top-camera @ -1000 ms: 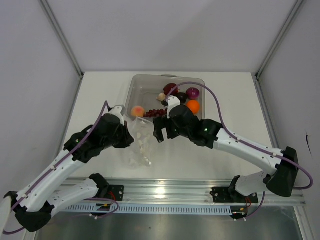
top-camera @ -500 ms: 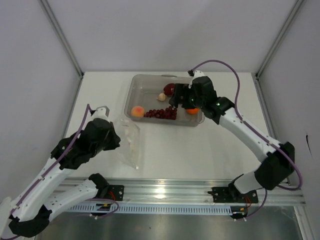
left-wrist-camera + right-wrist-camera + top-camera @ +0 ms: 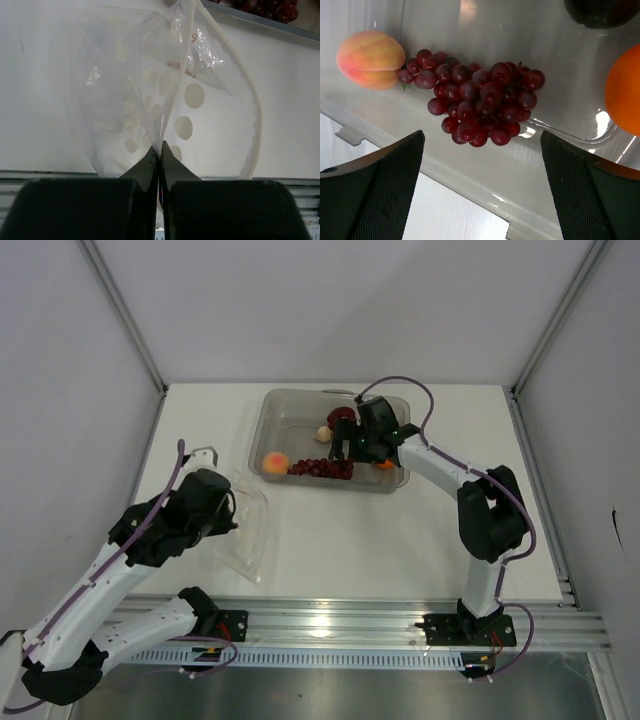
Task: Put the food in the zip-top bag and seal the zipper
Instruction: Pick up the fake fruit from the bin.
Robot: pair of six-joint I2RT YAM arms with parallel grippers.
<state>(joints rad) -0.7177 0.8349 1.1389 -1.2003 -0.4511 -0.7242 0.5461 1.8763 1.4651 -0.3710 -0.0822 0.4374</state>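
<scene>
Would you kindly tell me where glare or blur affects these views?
Right wrist: glare patches on the tray, while the grapes are sharp. Left wrist: the bag nearly washes out against the white table. Top: bright reflection on the metal rail.

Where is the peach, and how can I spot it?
On the white table, look in the clear grey tray at the far side. The peach lies at the tray's left end, right beside the dark red grape bunch. It is the only smooth pink and yellow fruit; the grapes are many tiny dark balls.
</scene>
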